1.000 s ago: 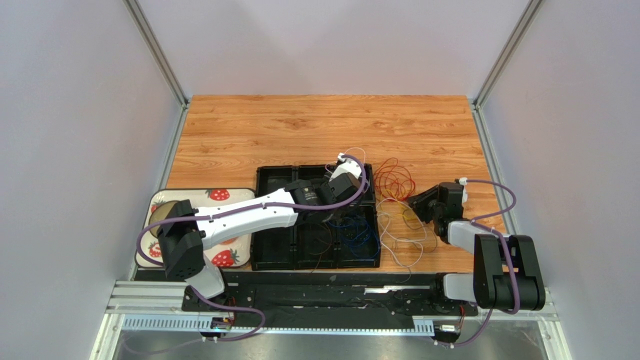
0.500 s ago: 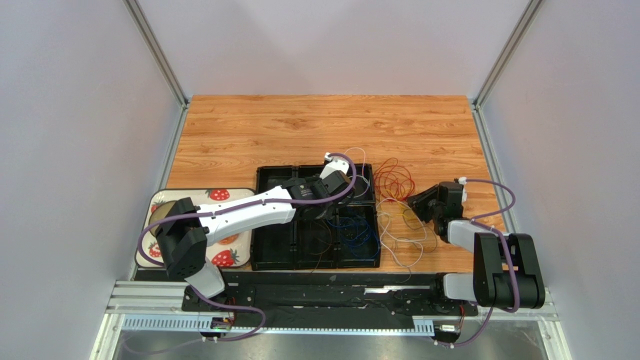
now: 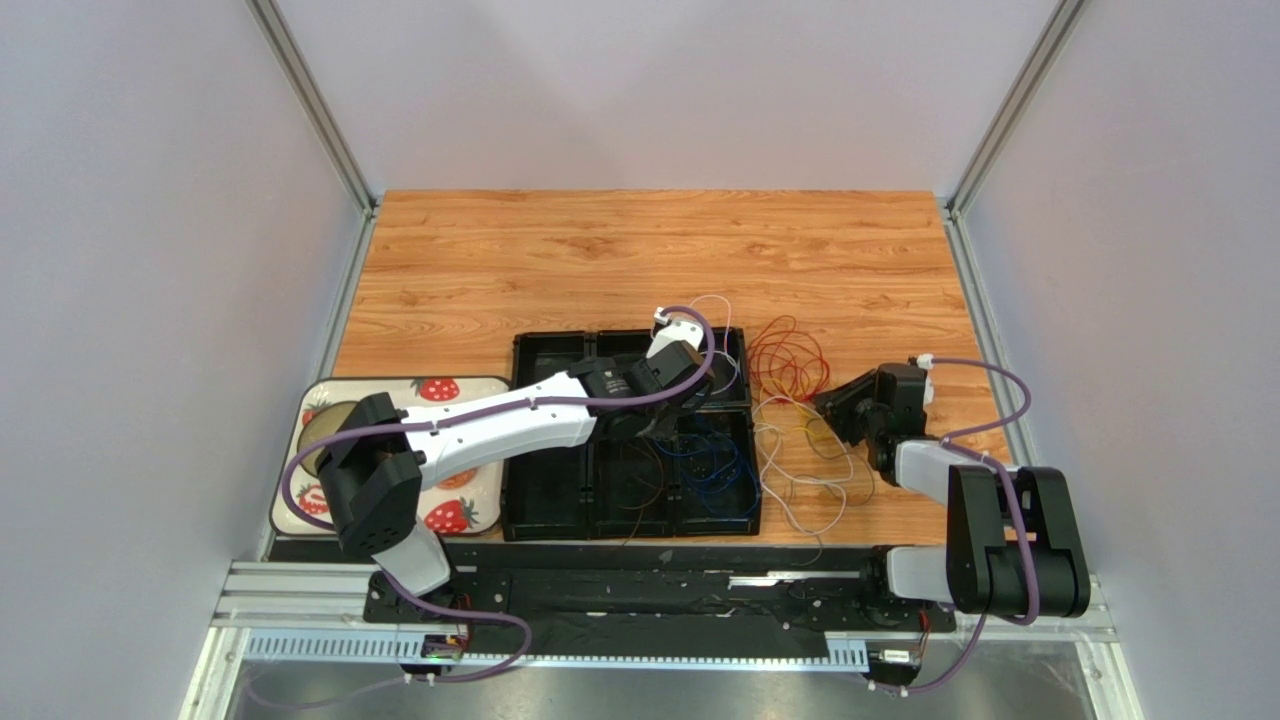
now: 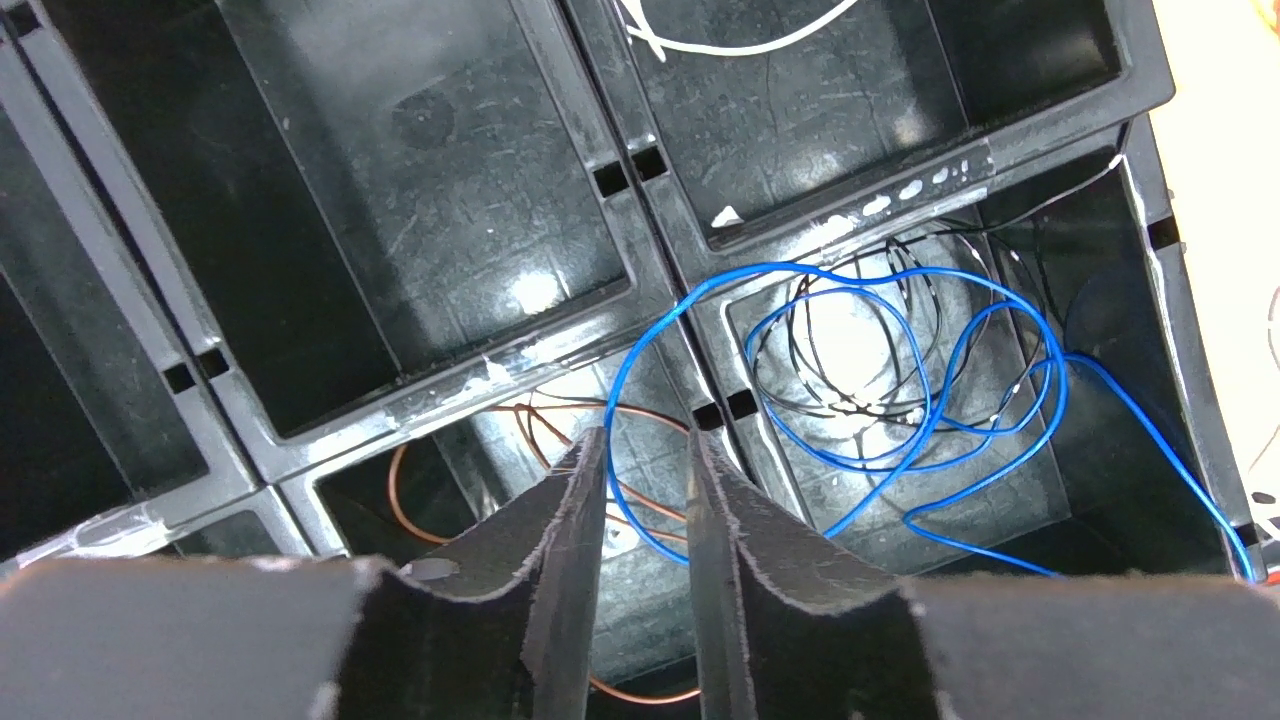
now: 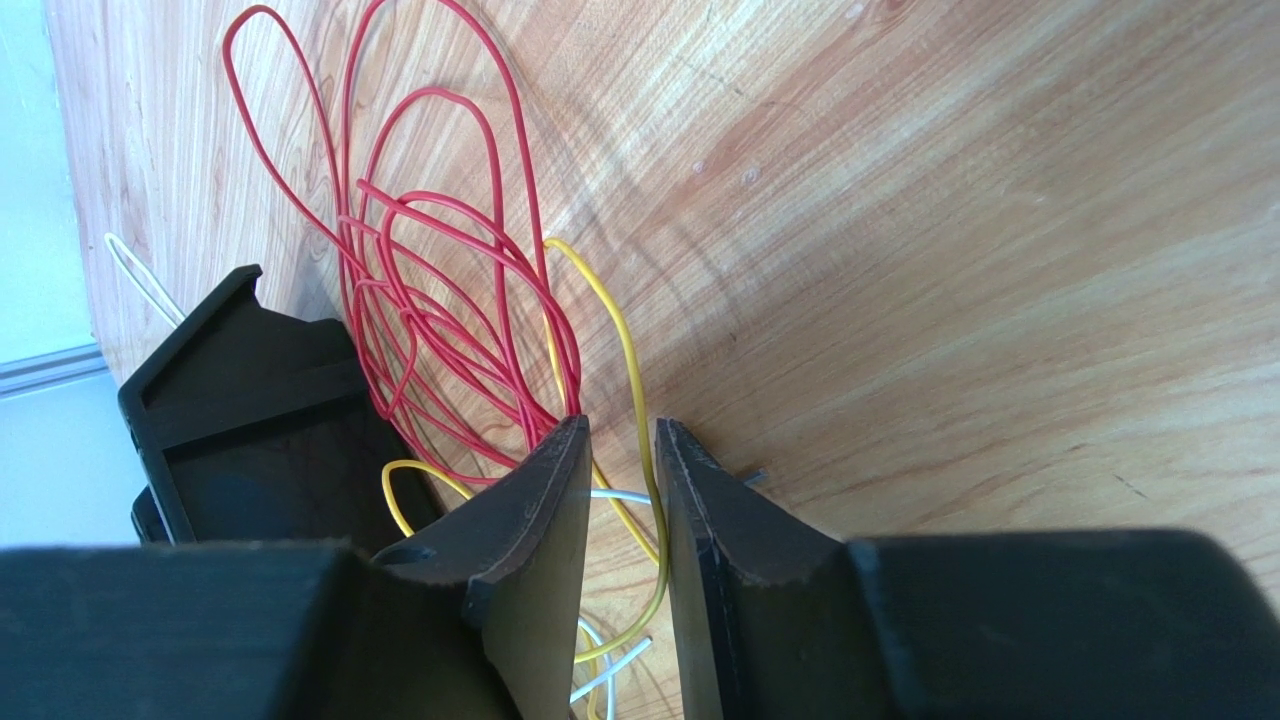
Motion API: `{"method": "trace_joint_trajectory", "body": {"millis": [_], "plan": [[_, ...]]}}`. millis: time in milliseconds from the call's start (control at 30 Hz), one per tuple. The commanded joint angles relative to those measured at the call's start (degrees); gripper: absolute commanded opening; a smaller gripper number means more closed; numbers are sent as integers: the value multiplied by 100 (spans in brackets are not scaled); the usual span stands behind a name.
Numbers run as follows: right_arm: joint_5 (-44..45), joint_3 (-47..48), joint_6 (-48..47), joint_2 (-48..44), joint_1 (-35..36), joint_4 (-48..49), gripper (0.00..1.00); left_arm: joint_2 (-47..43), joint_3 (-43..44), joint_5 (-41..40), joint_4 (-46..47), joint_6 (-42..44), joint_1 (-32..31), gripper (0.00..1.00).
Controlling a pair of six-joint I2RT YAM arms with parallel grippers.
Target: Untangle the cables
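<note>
The cables are thin loose wires. Blue cable loops over dark cable in a near compartment of the black tray, with an orange-brown cable in the compartment beside it. My left gripper hangs over the divider between them; its jaws stand a little apart with a strand of blue running below the gap. Red cable and yellow cable lie on the wood right of the tray. My right gripper is low over them, narrowly open, the yellow strand passing loosely between its fingers.
A white cable lies in a far compartment. More white cable sprawls on the wood between the tray and the right arm. A strawberry-patterned plate sits left of the tray, under the left arm. Grey walls close in both sides.
My left gripper has shifted a little to the left over the tray and its jaws have narrowed above the blue strand. The right arm has stayed put.
</note>
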Motion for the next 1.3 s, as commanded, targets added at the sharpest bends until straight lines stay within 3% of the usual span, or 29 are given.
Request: {"method": "trace_joint_trajectory", "body": {"millis": [0, 133, 333, 633, 1000, 1100, 1133, 1267], "plan": [[10, 18, -155, 135, -9, -260, 30, -13, -33, 83, 85, -151, -9, 33], [10, 26, -155, 127, -9, -251, 30, -49, -25, 57, 68, -143, 0, 26], [1, 26, -155, 135, -17, -251, 29, -57, 54, 267, 173, -152, -26, 5], [10, 18, -155, 127, -9, -251, 29, 452, 458, 672, 524, -195, -334, 0], [1, 26, -155, 127, -9, -251, 29, 1032, 740, 866, 675, -204, -475, 0], [-7, 26, -163, 127, -9, -251, 29, 1068, 836, 805, 561, -178, -484, 6], [-7, 18, -172, 118, -17, -233, 29, 1050, 845, 761, 517, -160, -501, 14], [1, -44, -155, 39, -9, -172, 30, 866, 960, 435, 305, -143, -554, 25]]}}
